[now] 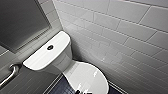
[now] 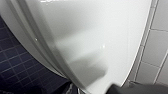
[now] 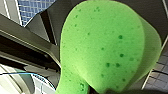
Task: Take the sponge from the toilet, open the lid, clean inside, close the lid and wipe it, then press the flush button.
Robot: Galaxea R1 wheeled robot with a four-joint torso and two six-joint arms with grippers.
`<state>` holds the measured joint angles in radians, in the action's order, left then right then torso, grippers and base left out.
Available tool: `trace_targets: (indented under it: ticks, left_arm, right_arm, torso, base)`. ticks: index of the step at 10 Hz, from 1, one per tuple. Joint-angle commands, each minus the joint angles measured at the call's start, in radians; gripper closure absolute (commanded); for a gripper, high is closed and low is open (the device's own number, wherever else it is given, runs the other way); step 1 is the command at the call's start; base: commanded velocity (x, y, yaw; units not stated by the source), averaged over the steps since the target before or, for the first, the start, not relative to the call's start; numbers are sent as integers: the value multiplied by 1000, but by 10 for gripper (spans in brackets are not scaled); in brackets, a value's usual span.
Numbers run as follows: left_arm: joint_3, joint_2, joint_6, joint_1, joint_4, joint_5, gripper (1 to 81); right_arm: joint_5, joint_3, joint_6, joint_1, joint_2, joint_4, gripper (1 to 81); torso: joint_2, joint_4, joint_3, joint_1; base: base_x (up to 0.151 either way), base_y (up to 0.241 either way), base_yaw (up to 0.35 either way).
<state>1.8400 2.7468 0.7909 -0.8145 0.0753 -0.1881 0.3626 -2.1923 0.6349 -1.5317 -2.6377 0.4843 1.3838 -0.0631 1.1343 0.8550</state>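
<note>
The white toilet [image 1: 62, 58] stands against the tiled wall, its tank at the left of the head view. The round dark flush button [image 1: 50, 47] sits in the middle of the tank top. The lid [image 1: 86, 75] lies flat and shut over the bowl. In the left wrist view the glossy lid [image 2: 92, 37] is very close beneath my left gripper, which is open. My right gripper [image 3: 100, 90] is shut on the bright green sponge [image 3: 105, 47], which bulges out from the pinch. A dark bit of an arm [image 1: 81, 91] pokes in over the lid's front edge.
White tiled wall [image 1: 125, 37] runs close along the toilet's right side. A chrome grab bar [image 1: 10, 75] is fixed to the wall at the left, below a dark framed panel [image 1: 22, 20]. Dark blue floor tiles [image 2: 15, 65] lie beside the bowl.
</note>
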Motion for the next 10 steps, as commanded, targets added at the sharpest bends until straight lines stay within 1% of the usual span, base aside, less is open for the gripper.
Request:
trace_targets:
  ticks: [1, 7, 9, 10]
  left_arm:
    - [-111, -27, -5, 122, 43, -117, 10]
    - [-209, -87, -5, 128, 57, -165, 10]
    - [-244, -105, -5, 134, 58, -169, 10]
    - [-257, -114, -5, 140, 58, -189, 10]
  right_arm:
    - [-60, 16, -3, -32, 16, 33, 811]
    - [-60, 11, -4, -32, 6, 33, 811]
    - [-60, 8, -4, -32, 6, 33, 811]
    - [-60, 7, -4, -32, 5, 33, 811]
  torso:
    - [0, 0, 0, 0]
    - [0, 0, 0, 0]
    - [0, 0, 0, 0]
    - [0, 0, 0, 0]
  base:
    - [0, 0, 0]
    - [0, 0, 0]
    - [0, 0, 0]
    - [0, 0, 0]
